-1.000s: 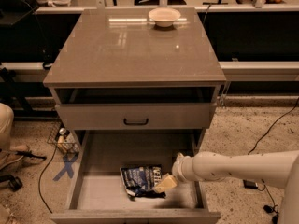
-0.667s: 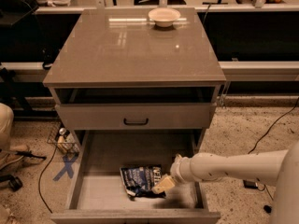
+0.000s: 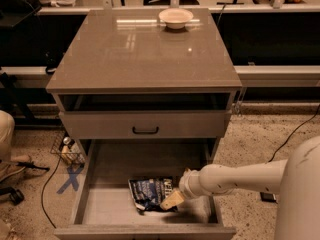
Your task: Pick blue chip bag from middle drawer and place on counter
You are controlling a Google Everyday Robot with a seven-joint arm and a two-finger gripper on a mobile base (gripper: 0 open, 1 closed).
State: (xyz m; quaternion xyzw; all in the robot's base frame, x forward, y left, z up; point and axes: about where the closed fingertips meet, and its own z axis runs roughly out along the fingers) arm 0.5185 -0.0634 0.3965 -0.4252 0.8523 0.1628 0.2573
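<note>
The blue chip bag lies flat on the floor of the open middle drawer, near its front centre. My gripper reaches in from the right on a white arm and sits at the bag's right edge, touching or just over it. The glossy grey-brown counter tops the cabinet above.
A cream bowl stands at the counter's back edge. A shallower drawer front with a black handle sits above the open drawer. A wire basket with bottles and a blue X of tape are on the floor at left. Cables run on the floor at right.
The gripper and arm have shifted slightly left toward the bag. The bag has not visibly moved.
</note>
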